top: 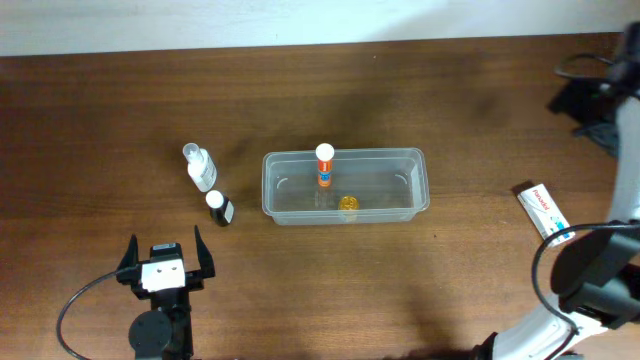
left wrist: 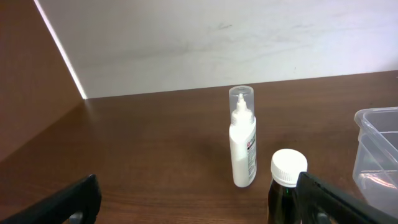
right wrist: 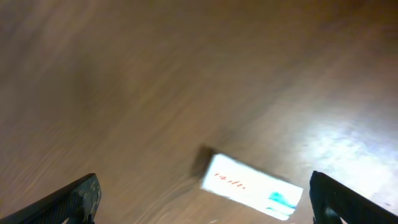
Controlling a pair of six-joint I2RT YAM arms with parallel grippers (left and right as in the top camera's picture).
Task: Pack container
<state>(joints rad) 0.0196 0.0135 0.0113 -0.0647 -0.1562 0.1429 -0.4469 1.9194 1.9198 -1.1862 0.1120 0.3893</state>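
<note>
The container (top: 400,153), a clear rectangular tub, sits mid-table and shows at the right edge of the left wrist view (left wrist: 379,149). Inside it an orange-and-white tube (top: 324,165) stands upright beside a small yellow item (top: 348,204). My left gripper (top: 163,255) is open near the front left, with nothing between its fingers (left wrist: 74,199). Ahead of it stand a white spray bottle (left wrist: 242,146) and a dark bottle with a white cap (left wrist: 287,186). My right gripper (right wrist: 202,199) is open above a white box (right wrist: 252,186) that lies on the table.
The white box (top: 543,210) lies at the far right of the table, near the right arm (top: 600,270). The spray bottle (top: 200,167) and the dark bottle (top: 219,207) stand just left of the container. A pale wall (left wrist: 217,43) backs the table.
</note>
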